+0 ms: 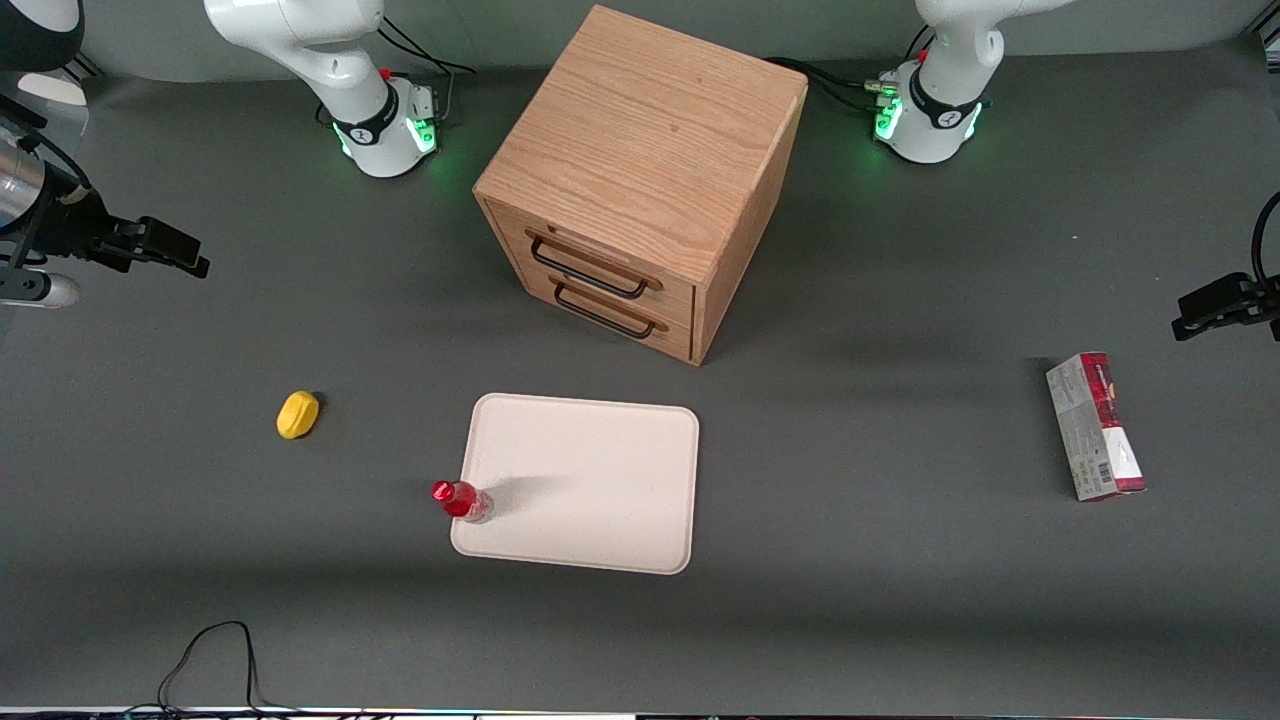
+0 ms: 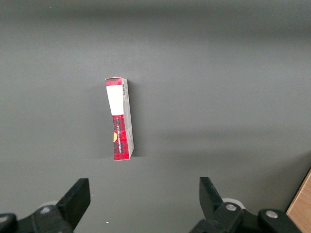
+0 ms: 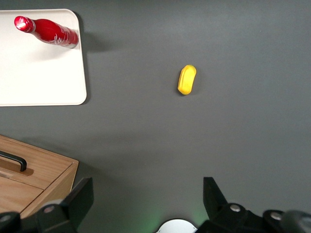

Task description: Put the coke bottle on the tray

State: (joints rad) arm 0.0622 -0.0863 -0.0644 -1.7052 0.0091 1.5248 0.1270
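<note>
Up at the working arm's end of the table, the gripper (image 1: 185, 255) hangs high above the grey table (image 1: 850, 500), well apart from everything, its fingers (image 3: 77, 201) spread wide with nothing between them. Next, a yellow lump (image 1: 298, 414) sits alone on the table, between that end and the tray. And there's the coke bottle (image 1: 462, 501), standing upright on the tray (image 1: 600, 490), right at the rim facing the working arm, at the corner nearer the front camera. Wooden drawer cabinet (image 1: 640, 180) stands farther from the camera than the tray, both drawers shut. Out toward the parked arm's end lies a red-and-grey carton (image 1: 1094, 426), flat on the table.
</note>
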